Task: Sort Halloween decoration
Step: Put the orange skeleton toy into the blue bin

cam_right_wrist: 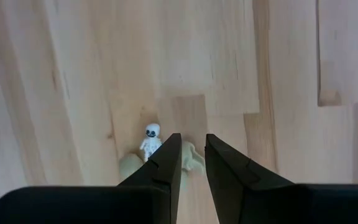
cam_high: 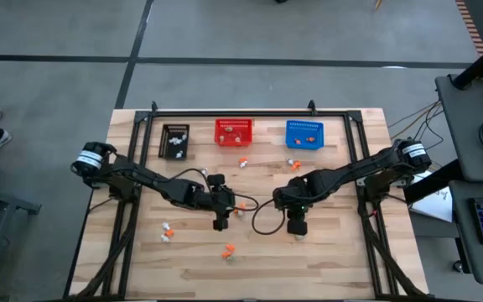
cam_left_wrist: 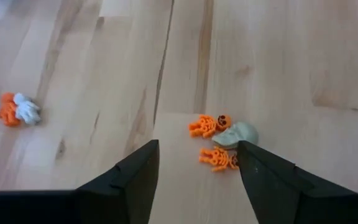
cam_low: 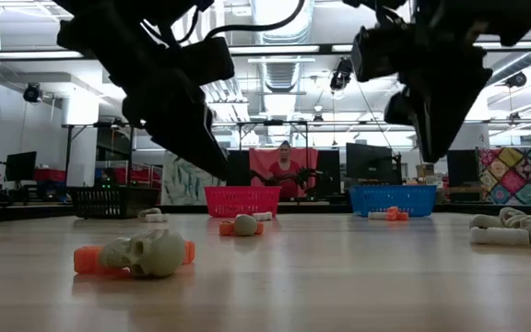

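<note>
- Judging by looks, the Halloween decoration point(cam_left_wrist: 219, 140) pieces are tiny hard plastic: light, stiff, probably a bit slick on the wooden table point(cam_high: 334, 260), so they could skid or pop out of a pinch.
- Best bet for a hold, I'd say: pinch a skeleton figure across the torso, and a skull across its widest part, coming straight down.
- Left gripper point(cam_high: 220, 223) hangs low over the table near the middle, fingers about half open, nothing between them. Its wrist view shows three trinkets in a clump: two orange skeletons point(cam_left_wrist: 217, 158) and one beige-grey skull point(cam_left_wrist: 237, 133), touching or nearly so. That clump sits at about 1 o'clock from the gap between the fingers.
- Off at about 9 o'clock from that clump lies another pair, one orange and one white point(cam_left_wrist: 27, 110), touching.
- Right gripper point(cam_high: 296, 226) is right of centre, fingers close together with a narrow gap, holding nothing I can see. One white skeleton point(cam_right_wrist: 150, 138) lies just beside its fingertip, with a pale lump point(cam_right_wrist: 130, 166) next to it that I can't make out.
- Three baskets along the far edge, 12 o'clock side: one black point(cam_high: 175, 141), one red point(cam_high: 233, 132), one blue point(cam_high: 304, 134). Each seems to have a few bits inside, too small to count.
- More loose bits lie scattered on the table in the high view, too small to count exactly.
</note>
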`<action>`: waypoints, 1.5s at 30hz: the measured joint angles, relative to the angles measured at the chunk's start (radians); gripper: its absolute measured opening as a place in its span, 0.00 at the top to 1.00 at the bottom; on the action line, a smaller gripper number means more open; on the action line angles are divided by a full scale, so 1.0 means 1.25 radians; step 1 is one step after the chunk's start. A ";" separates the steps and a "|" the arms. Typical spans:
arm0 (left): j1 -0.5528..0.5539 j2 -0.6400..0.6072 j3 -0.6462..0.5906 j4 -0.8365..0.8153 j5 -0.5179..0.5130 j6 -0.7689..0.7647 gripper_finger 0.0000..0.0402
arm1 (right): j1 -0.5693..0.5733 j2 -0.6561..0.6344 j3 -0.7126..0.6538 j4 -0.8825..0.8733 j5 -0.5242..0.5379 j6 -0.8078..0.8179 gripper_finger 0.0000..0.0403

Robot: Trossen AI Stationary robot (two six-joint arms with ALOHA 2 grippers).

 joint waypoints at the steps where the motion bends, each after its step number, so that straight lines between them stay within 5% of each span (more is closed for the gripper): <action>1: -0.002 0.003 0.000 0.004 0.000 -0.003 0.48 | 0.000 -0.005 -0.013 0.008 0.000 0.007 0.85; 15: -0.031 0.101 -0.002 0.074 0.009 0.119 0.44 | 0.000 -0.075 -0.115 0.119 0.000 0.025 0.85; 33: -0.028 0.128 -0.078 0.224 0.015 0.050 0.44 | 0.000 -0.086 -0.109 0.157 0.000 0.027 0.85; 45: -0.029 0.130 -0.111 0.270 0.019 0.006 0.59 | 0.000 -0.086 -0.109 0.162 0.019 0.027 0.85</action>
